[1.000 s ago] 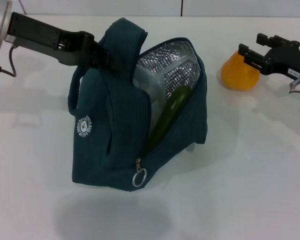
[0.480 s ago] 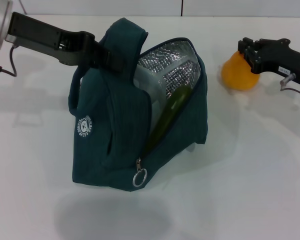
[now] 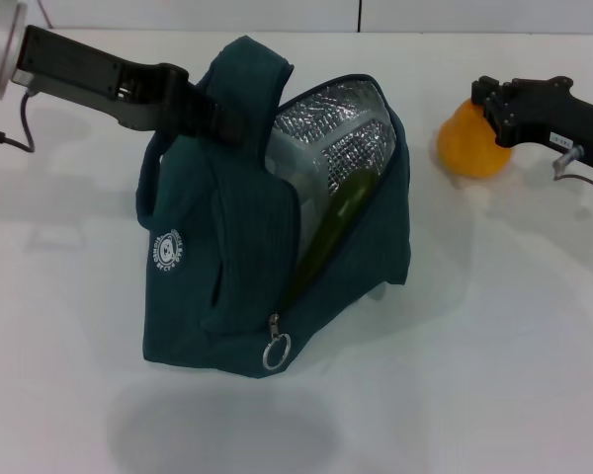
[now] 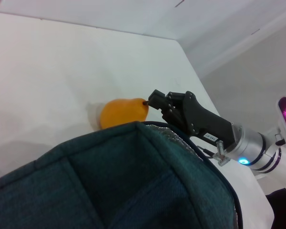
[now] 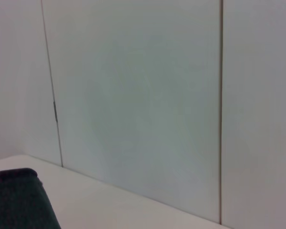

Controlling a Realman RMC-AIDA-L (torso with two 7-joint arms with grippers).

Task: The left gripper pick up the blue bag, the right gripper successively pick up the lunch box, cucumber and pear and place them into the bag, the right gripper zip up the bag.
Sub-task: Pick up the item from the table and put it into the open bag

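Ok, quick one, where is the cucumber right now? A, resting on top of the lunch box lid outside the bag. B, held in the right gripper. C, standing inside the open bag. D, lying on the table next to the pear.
C: the cucumber leans upright inside the open blue bag, against its foil lining.

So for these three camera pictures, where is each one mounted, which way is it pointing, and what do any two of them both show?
Head view: from the robot's head, forward and down at the white table; the left pincer holds the dark teal fabric bag, the right pincer is at the orange-yellow pear.
Left wrist view: from the left wrist, across the bag's top toward the pear and right pincer; its own fingers don't show.
Right wrist view: from the right wrist, toward a pale panelled wall; no fingers show.
Shared: head and left wrist views both show bag, pear and right pincer.
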